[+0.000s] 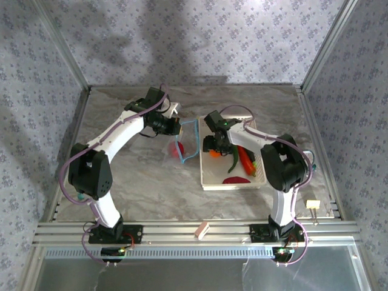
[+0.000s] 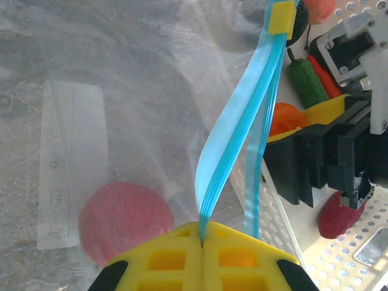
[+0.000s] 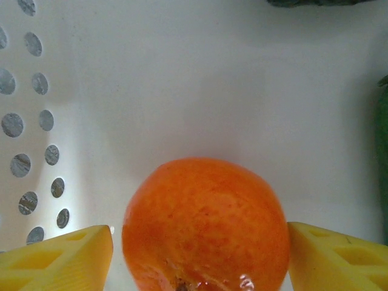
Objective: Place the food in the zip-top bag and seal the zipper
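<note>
1. Pinching the thin light-blue zipper strip [image 2: 239,130] tight in the left gripper [image 2: 202,235], which holds up the mouth of the crinkly transparent zip-top bag [image 2: 121,73] just left of the white perforated plastic basket [image 1: 209,182], likely so food can drop in.
2. Lying inside that bag, beside the basket: a red toy tomato [image 2: 124,218].
3. Straddling the round toy orange [image 3: 206,212] on the basket floor with the right gripper [image 3: 200,257], jaws wide. Firm contact unclear; probably lined up for a pick.
4. Waiting in the basket: long green vegetable [image 1: 233,159], red chili [image 1: 246,161], dark red slice [image 1: 237,180].
</note>
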{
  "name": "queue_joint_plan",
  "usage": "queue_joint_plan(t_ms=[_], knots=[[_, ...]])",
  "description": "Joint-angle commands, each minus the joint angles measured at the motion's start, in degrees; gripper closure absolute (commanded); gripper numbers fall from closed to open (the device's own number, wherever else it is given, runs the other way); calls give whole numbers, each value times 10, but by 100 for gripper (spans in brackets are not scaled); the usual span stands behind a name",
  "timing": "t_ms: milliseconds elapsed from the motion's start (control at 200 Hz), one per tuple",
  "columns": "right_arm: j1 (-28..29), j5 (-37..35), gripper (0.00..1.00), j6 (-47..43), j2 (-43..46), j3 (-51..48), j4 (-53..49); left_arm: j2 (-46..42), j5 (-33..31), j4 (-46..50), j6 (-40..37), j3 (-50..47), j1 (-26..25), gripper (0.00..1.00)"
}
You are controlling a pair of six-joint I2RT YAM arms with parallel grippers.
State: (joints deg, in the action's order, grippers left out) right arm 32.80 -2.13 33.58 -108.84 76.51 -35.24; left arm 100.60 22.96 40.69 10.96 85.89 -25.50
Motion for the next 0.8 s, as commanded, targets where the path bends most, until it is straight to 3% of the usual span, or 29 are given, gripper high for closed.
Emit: queue_joint_plan(t_ms=[0,155,380,795], knots=[[2,-1,26,-8,-17,20,-21,-22,9,3,-5,-1,1,100],[-1,-4,31,-9,-27,23,-21,-23,8,1,-7,-2,1,100],[-6,-5,47,-9,-21,15,-21,-23,7,1,-6,-5,2,100],[30,-35,47,-53,140,1,5,-23,8,-3,0,-5,2,100]])
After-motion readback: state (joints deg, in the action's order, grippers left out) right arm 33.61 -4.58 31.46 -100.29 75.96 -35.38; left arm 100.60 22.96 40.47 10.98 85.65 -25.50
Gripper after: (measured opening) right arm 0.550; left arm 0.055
